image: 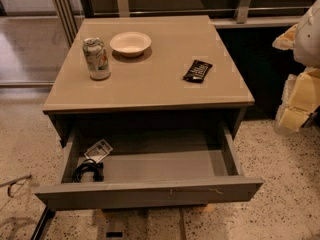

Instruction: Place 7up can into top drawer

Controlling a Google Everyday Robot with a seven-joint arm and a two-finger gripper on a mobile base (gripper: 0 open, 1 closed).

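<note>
Yellow and white, the gripper [299, 101] sits at the right edge of the view, well away from the can [96, 58]. It is wide open, and it does not hold the can. The can stands up on the front left of the smooth tan top [150, 86], near a round white bowl [130, 43]. A flat black packet [197, 70] lies more to the right. The grey drawer [150, 195] below is pulled open, with a black cord [89, 171] and a small card [98, 150] in its left corner. I think the gripper should reach across, miss the bowl, hold the thin dented metal can gently round its middle, then set it in the bare right part.
</note>
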